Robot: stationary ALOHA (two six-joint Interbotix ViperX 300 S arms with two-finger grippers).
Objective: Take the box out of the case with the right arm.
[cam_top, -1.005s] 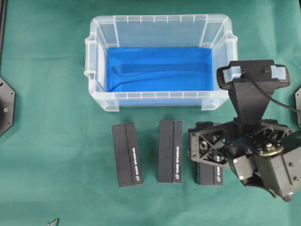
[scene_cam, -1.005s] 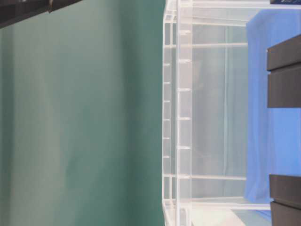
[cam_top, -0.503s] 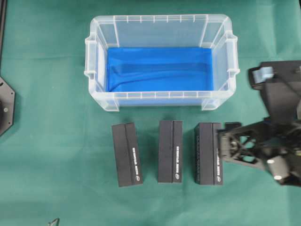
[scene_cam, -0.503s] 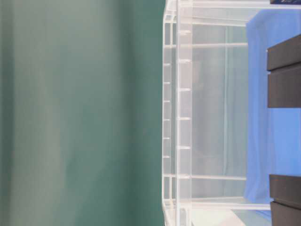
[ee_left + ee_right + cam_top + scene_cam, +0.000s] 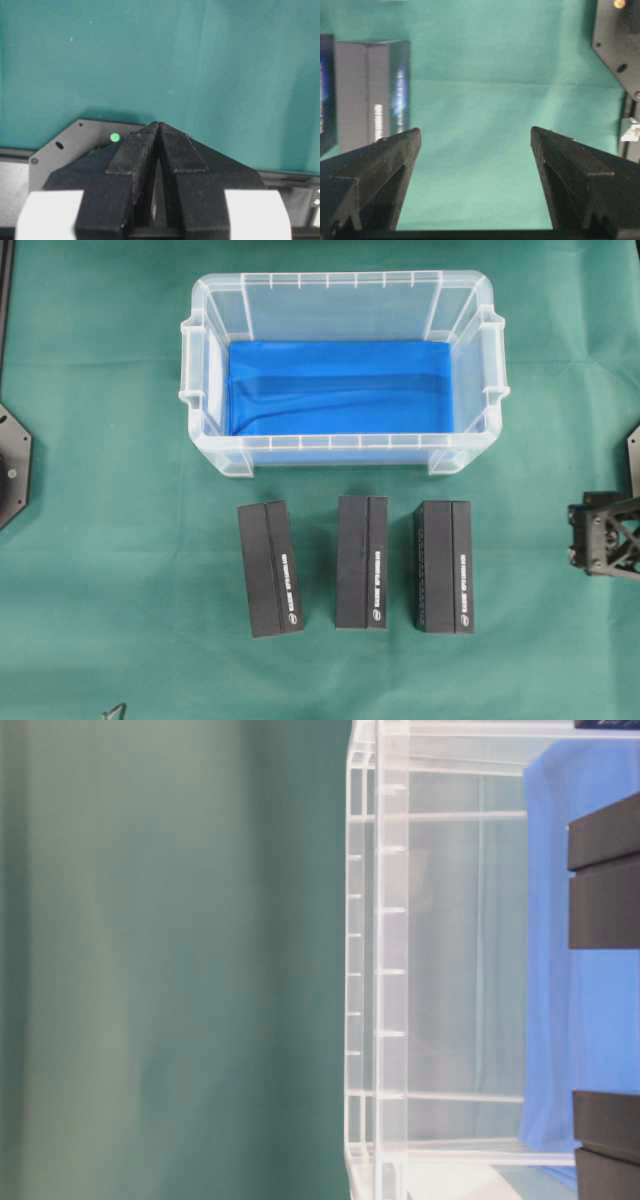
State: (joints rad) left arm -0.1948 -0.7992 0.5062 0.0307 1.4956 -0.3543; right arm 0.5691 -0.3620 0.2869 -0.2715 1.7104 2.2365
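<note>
- While the case [image 5: 343,375] sits at twelve o'clock on the green worktop [image 5: 110,540], its clear walls enclose only the bright blue sheet [image 5: 340,386] lining its bottom; no box lies inside in the overhead view.
- Three black boxes stand in a row on the worktop just at six o'clock of the case: the left box [image 5: 270,568], the middle box [image 5: 362,561] and the right box [image 5: 444,566], close to one another but apart.
- At three o'clock, the right pincer [image 5: 605,535] shows only partly at the edge, well apart from the right box and the case.
- From its own camera, the right pincer [image 5: 475,150] has its jaws spread wide with nothing between them, over bare cloth.
- From the left wrist, the left pincer [image 5: 159,131] has its jaws pressed together, empty.
- From table level, the case wall [image 5: 385,970] is seen through, with the blue sheet behind it.
</note>
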